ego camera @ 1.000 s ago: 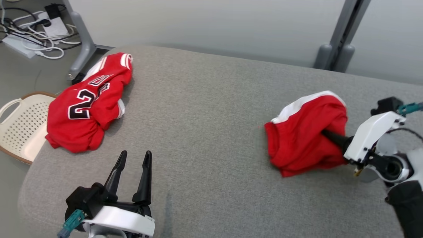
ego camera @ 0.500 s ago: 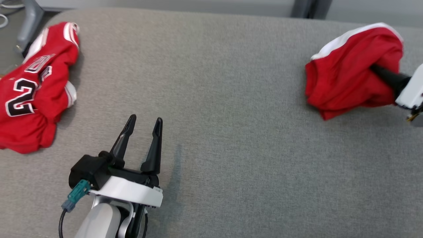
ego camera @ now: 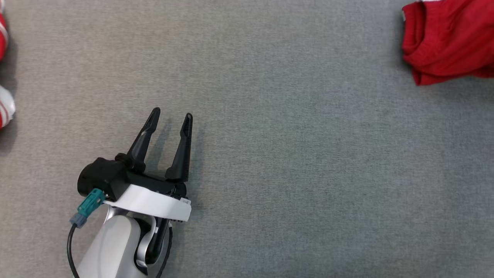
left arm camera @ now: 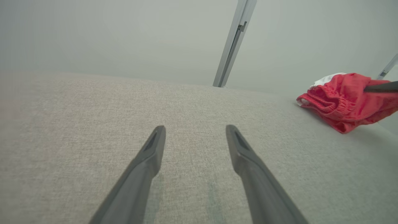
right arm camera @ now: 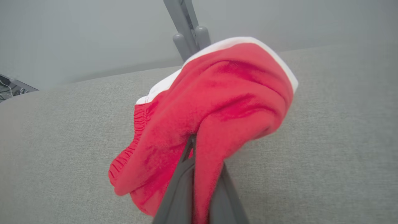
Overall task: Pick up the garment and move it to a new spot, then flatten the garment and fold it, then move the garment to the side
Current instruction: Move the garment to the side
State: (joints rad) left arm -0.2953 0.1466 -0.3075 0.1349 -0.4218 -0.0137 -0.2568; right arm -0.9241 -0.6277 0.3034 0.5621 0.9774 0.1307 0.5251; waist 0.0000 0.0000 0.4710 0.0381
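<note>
Red shorts [right arm camera: 217, 102] w/ white trim & elastic waistband sit bunched at far right of the grey upholstered surface [ego camera: 270, 154], cloth pinched betw. right gripper's [right arm camera: 192, 146] clenched fingers. Left gripper [ego camera: 171, 116] is low over surface, well apart from shorts, jaws spread, empty.

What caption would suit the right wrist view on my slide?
Bunched red garment clamped in the shut right gripper over a grey cushion.
</note>
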